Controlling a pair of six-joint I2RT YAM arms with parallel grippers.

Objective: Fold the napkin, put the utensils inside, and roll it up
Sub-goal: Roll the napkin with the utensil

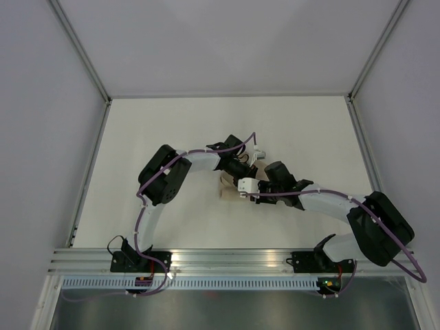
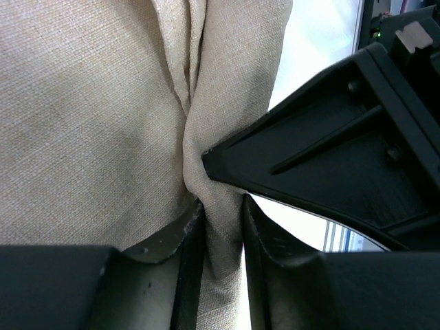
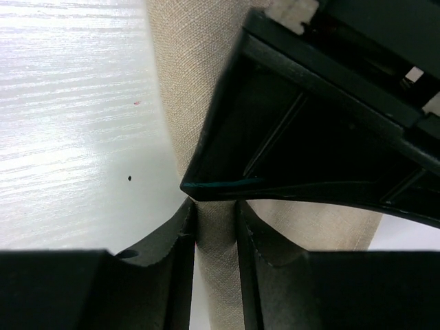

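Centrally on the white worktop [image 1: 172,130]: tan napkin [image 1: 225,190], bunched, one ridge pinched by left gripper [image 2: 221,214] and right gripper [image 3: 214,221], both jaws narrowed onto cloth, tips almost meeting. Keep right grip firm; open left gripper and draw it away.

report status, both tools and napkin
Left tool shut on napkin. Right tool shut on it too. Napkin bunched between them, tools tip to tip.

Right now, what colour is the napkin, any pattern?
The napkin is plain tan-beige, unpatterned; the left wrist view shows it best.
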